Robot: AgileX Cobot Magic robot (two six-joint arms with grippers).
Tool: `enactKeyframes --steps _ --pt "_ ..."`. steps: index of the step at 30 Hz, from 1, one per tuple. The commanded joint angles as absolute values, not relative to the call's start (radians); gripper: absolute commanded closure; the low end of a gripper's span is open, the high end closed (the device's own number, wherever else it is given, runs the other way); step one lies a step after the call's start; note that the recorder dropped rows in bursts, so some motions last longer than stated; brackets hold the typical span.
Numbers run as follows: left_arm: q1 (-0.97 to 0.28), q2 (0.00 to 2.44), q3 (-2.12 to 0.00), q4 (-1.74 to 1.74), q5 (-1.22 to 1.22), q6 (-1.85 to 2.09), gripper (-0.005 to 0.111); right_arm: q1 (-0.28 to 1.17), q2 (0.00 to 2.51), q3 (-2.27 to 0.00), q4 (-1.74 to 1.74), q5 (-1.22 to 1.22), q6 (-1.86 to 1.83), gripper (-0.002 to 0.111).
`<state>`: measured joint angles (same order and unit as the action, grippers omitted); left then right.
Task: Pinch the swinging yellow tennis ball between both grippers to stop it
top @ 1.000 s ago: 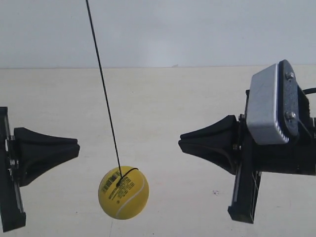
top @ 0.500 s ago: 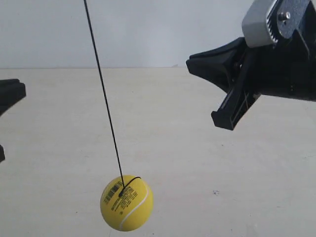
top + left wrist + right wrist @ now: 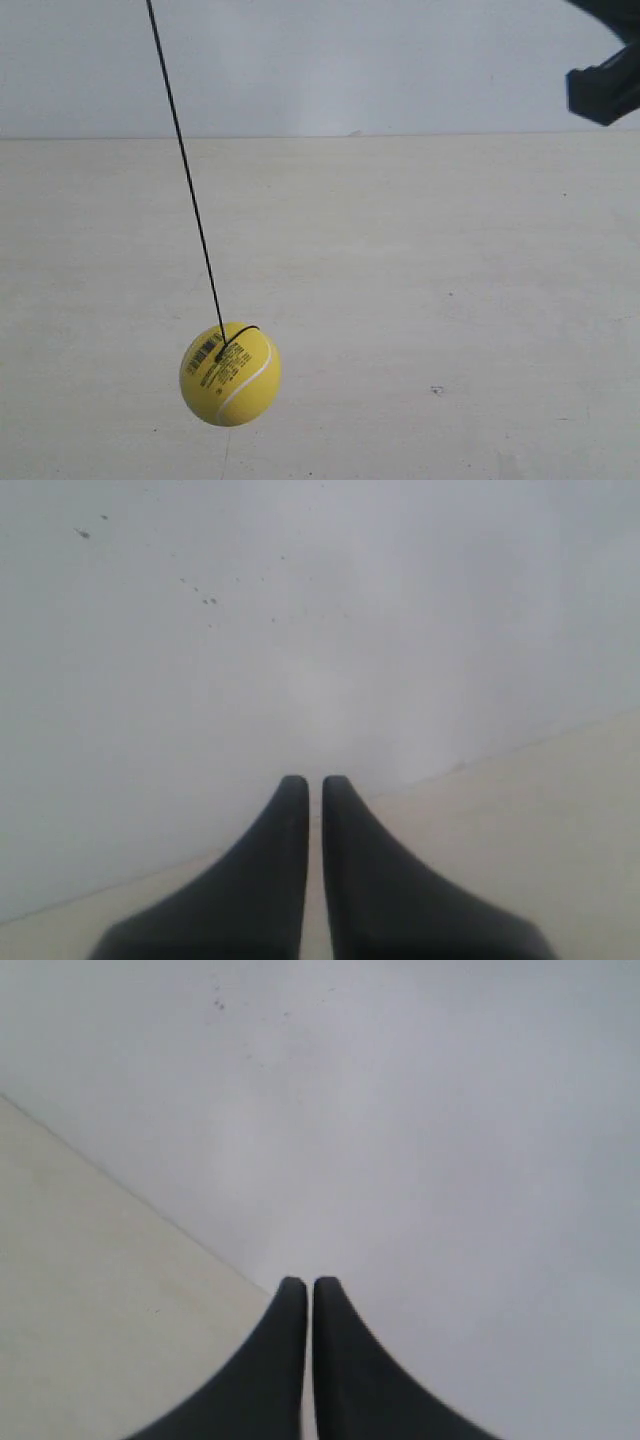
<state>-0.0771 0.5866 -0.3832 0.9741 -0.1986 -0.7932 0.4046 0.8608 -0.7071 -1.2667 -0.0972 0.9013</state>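
Note:
The yellow tennis ball (image 3: pixel 230 373) hangs low at the exterior view's left on a thin black string (image 3: pixel 185 180), with its white seam and barcode label showing. Nothing touches it. Only a black corner of the arm at the exterior view's right (image 3: pixel 605 85) shows, far above and right of the ball. The other arm is out of that view. My left gripper (image 3: pixel 315 780) is shut with nothing between its black fingers, facing a pale wall. My right gripper (image 3: pixel 308 1282) is likewise shut and holds nothing. Neither wrist view shows the ball.
A cream tabletop (image 3: pixel 400 300) lies under the ball and meets a pale grey wall (image 3: pixel 350 60) behind. A small dark speck (image 3: pixel 436 390) marks the table.
Both arms rose and pulled outward: the one at the exterior view's left has left the frame, the other is nearly gone at the top right. The ball swung slightly left and up.

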Motion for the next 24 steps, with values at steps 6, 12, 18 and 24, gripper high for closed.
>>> enactKeyframes --steps 6,12,18,24 --pt "-0.08 0.279 -0.373 0.901 -0.116 -0.818 0.102 0.398 0.7 -0.542 -1.254 -0.055 0.906 0.108" --pt "-0.08 0.162 -0.207 0.901 -0.13 -0.834 0.102 0.398 0.699 -0.421 -1.209 -0.041 0.893 0.108" --pt "-0.08 0.158 -0.128 0.901 -0.13 -0.83 0.102 0.398 0.699 -0.305 -1.177 -0.117 0.885 0.108" --pt "-0.08 0.158 -0.098 0.908 -0.13 -0.766 0.102 0.398 0.699 -0.291 -1.159 -0.205 0.955 0.108"
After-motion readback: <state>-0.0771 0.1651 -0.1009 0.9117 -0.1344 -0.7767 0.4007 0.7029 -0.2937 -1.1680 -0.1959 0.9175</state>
